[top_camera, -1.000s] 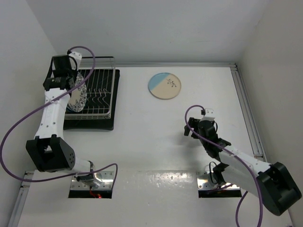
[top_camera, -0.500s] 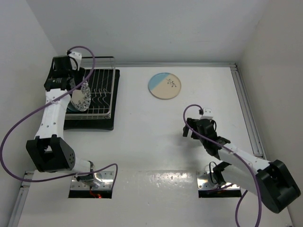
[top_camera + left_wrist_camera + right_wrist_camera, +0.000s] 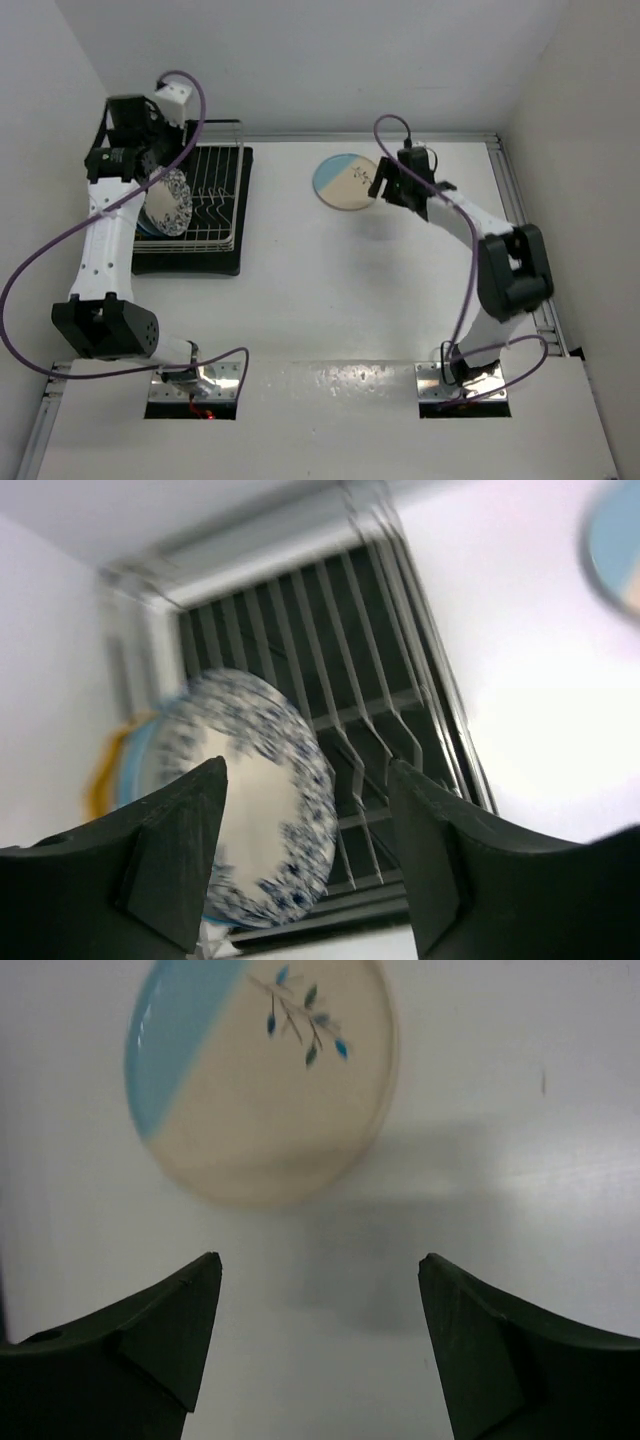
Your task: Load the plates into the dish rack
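Observation:
The dish rack (image 3: 210, 200) stands at the far left on a black tray. A white plate with blue floral pattern (image 3: 167, 200) leans upright in its left end, free of any grip. My left gripper (image 3: 150, 168) hovers open just above that floral plate (image 3: 255, 800). Behind the plate, a teal rim (image 3: 135, 770) and a yellow rim (image 3: 98, 780) show. The blue-and-cream plate (image 3: 347, 182) lies flat on the table at the back. My right gripper (image 3: 382, 185) is open at its right edge, and in the right wrist view the blue-and-cream plate (image 3: 265, 1080) lies just ahead of the open right gripper (image 3: 320, 1260).
The black tray (image 3: 243, 235) juts out beyond the rack's wires (image 3: 350, 680). Walls close in on the left, back and right. A metal rail (image 3: 520, 220) runs along the table's right and back edges. White tabletop (image 3: 330, 290) lies between rack and arm bases.
My left gripper opened, let go of the floral plate and rose; the plate now leans in the rack. My right arm swung from the near middle out to the blue-and-cream plate.

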You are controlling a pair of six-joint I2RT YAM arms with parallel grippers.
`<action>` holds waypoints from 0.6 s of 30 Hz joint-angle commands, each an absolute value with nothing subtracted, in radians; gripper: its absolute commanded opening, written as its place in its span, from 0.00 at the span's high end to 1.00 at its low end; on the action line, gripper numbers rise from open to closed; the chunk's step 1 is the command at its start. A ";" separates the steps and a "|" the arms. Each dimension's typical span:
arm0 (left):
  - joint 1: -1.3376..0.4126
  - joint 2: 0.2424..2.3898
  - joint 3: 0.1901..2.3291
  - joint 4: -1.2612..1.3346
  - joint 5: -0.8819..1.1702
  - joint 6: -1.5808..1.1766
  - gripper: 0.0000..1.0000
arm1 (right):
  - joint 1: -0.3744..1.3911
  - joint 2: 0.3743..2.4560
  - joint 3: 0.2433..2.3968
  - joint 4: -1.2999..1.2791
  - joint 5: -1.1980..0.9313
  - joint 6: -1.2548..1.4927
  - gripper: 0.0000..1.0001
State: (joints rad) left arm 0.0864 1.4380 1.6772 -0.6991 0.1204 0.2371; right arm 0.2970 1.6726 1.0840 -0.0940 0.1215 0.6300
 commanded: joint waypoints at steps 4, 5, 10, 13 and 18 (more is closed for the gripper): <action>-0.001 1.397 1.514 -0.854 0.203 0.397 0.31 | 0.213 2.119 1.576 -0.326 0.078 0.787 0.16; -0.012 1.384 1.479 -0.854 0.193 0.419 0.30 | 0.209 2.194 1.654 -0.343 0.086 0.813 0.16; -0.032 1.364 1.413 -0.864 0.172 0.440 0.26 | 0.204 2.387 1.862 -0.393 0.155 0.842 0.22; -0.032 1.376 1.404 -0.864 0.172 0.440 0.26 | 0.203 2.447 1.907 -0.394 0.146 0.859 0.38; -0.041 1.448 1.430 -0.864 0.181 0.431 0.26 | 0.186 2.471 1.896 -0.440 0.104 0.940 0.83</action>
State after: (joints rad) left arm -0.0319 1.4235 1.4048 -0.8745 0.1684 0.4221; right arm 0.1936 2.4386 1.9049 -0.3489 0.1410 0.8558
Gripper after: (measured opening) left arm 0.742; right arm 0.244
